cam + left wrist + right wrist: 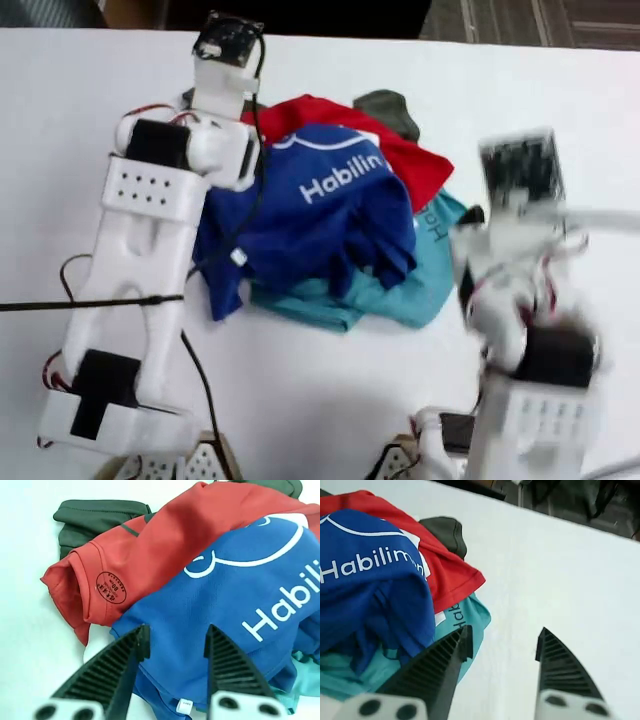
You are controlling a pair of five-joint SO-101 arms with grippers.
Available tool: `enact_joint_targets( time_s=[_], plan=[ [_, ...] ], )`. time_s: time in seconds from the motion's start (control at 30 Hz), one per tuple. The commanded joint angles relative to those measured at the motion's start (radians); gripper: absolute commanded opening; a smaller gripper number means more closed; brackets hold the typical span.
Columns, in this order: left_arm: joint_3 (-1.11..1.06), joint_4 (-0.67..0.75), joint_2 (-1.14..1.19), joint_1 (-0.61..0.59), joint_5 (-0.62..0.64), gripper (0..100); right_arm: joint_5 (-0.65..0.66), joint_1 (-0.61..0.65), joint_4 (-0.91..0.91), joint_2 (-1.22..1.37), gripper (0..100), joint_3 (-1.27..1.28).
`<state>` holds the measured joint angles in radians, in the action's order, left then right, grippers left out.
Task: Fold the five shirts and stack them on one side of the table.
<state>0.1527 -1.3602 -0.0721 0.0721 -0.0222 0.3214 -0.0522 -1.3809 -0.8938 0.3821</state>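
Crumpled shirts lie heaped mid-table [330, 400] between two robot arms, whose grippers are both empty.
A blue shirt [320, 210] with white lettering and a small white hem tag lies on top. Under it are a red shirt [150, 550] with a round dark stamp by its sleeve, a teal shirt [400, 290] with dark lettering, and a dark green shirt [390, 110]. The left gripper [175, 645] hovers with its fingers spread over the blue shirt's edge. The right gripper [502, 647], also spread, hangs at the teal shirt's edge.

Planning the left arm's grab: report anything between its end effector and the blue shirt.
Nothing visible does. The left end effector is open right over the blue shirt, which lies uppermost, overlapping the red shirt.
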Motion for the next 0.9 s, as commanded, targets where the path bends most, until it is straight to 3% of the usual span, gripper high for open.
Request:
enact_joint_targets(
  time_s=[0.0,0.3,0.57,0.67,0.77,0.87],
  plan=[
    [0.05,0.051,0.031,0.014,0.003,21,-0.023,0.007,-0.077,0.231,21.4,-0.212],
    [0.156,0.124,0.456,0.051,-0.114,21,-0.018,0.007,-0.094,0.34,21.4,-0.245],
    [0.518,-0.058,0.809,0.048,-0.114,20,-0.017,0.007,-0.15,0.343,21.4,-0.244],
    [0.641,-0.166,0.947,0.005,-0.114,17,0.003,0.007,-0.156,0.334,21.4,-0.244],
    [0.777,-0.282,1.049,-0.095,-0.114,2,0.044,0.007,-0.168,0.334,21.4,-0.247],
    [0.94,-0.376,1.112,-0.239,-0.117,3,0.055,0.007,-0.168,0.341,21.3,-0.245]
  ],
)
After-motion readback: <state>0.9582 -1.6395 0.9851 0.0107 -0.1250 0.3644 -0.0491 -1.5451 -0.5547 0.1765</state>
